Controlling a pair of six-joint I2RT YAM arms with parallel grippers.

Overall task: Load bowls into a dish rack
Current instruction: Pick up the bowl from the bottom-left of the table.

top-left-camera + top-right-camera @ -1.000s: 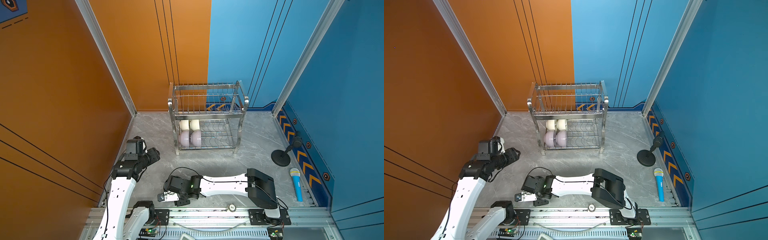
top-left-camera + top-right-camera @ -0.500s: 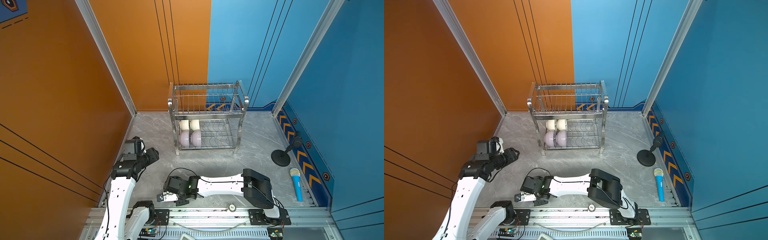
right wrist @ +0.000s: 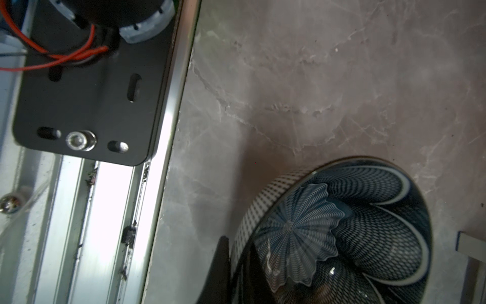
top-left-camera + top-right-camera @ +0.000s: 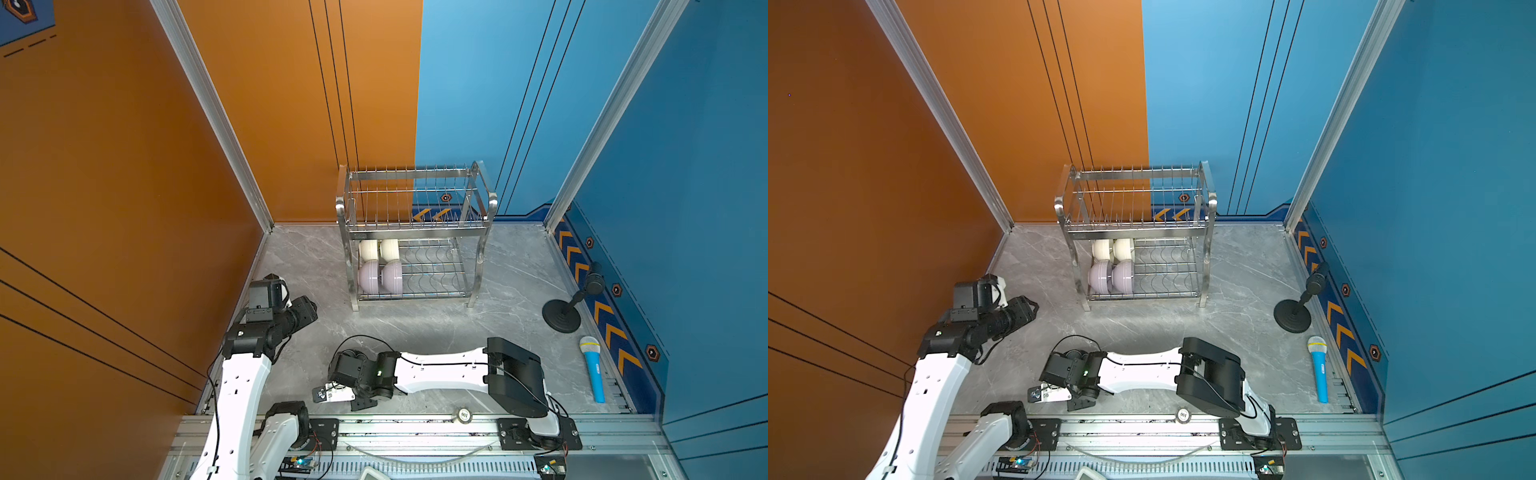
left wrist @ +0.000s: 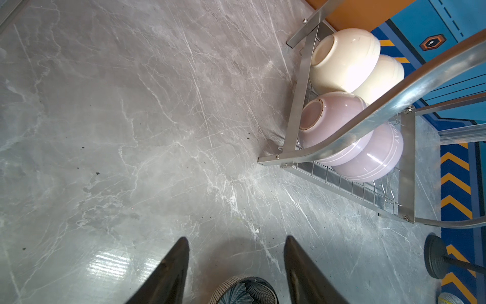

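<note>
The dish rack [image 4: 415, 232] stands at the back of the table. Two cream bowls [image 4: 368, 250] [image 4: 390, 249] and two lilac bowls [image 4: 369, 276] [image 4: 392, 275] stand on edge at the left end of its lower tier. They also show in the left wrist view, with a cream bowl [image 5: 344, 60] beside a lilac bowl [image 5: 331, 118]. My right gripper [image 3: 236, 240], low near the front rail, is shut on the rim of the dark blue-grey flower-patterned bowl [image 3: 342, 231], one finger outside and one inside. My left gripper [image 5: 236, 238] hangs open and empty left of the rack.
A black round stand base [image 4: 561, 320] and a blue microphone [image 4: 592, 365] lie at the right. The metal front rail [image 4: 415, 419] runs just beside the held bowl. The orange wall is close behind my left arm [image 4: 245, 374].
My right gripper's jaws have closed onto the dark bowl's rim, and the right arm has shifted slightly left. The left arm has barely moved.
</note>
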